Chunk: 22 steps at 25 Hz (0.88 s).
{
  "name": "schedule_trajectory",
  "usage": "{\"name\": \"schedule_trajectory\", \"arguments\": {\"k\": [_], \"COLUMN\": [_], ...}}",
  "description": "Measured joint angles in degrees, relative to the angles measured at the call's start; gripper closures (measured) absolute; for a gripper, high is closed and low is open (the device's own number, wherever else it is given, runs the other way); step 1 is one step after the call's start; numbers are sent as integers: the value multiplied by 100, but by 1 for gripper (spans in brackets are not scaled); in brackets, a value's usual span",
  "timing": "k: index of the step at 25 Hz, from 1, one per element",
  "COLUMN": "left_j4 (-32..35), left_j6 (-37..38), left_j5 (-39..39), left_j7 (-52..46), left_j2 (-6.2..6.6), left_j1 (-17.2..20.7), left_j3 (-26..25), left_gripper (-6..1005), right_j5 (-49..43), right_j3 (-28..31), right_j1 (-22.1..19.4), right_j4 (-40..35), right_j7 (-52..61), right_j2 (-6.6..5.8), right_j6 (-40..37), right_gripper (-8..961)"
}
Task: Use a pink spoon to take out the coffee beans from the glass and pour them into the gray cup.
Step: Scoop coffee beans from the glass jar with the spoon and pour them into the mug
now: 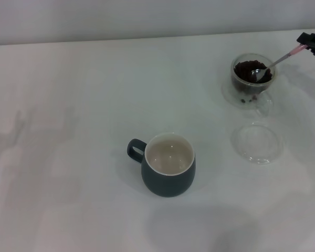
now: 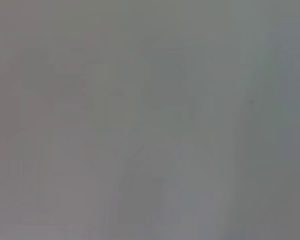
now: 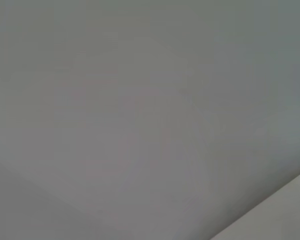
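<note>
In the head view the glass [image 1: 253,79] stands at the far right with dark coffee beans [image 1: 248,70] heaped inside. The pink spoon [image 1: 275,62] slants down into it, its silver bowl resting on the beans and its pink handle end held up at the right edge. My right gripper [image 1: 311,43] is shut on that handle end, just right of the glass. The gray cup [image 1: 168,165], cream-white inside and with nothing in it, stands near the middle with its handle toward the left. The left gripper is out of view. Both wrist views show only plain surface.
A shallow clear round dish [image 1: 257,142] lies on the white table [image 1: 68,131] just in front of the glass, between it and the gray cup's right side. A few loose beans lie at the glass's base.
</note>
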Motion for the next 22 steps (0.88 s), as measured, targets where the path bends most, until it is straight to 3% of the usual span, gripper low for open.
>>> {"name": "schedule_trajectory", "arguments": {"k": [22], "left_j4": [58], "left_j6": [1], "left_j5": [1], "left_j7": [0], "left_j2": [5], "left_j1": [-148], "left_j3": [-231], "left_gripper": [136], "right_j5": [-505], "right_j3": [60], "right_j1": [156], "right_j4": [26], "right_j7": [1559], "right_j2": [-285], "right_j6": [-197], "right_gripper": [795]}}
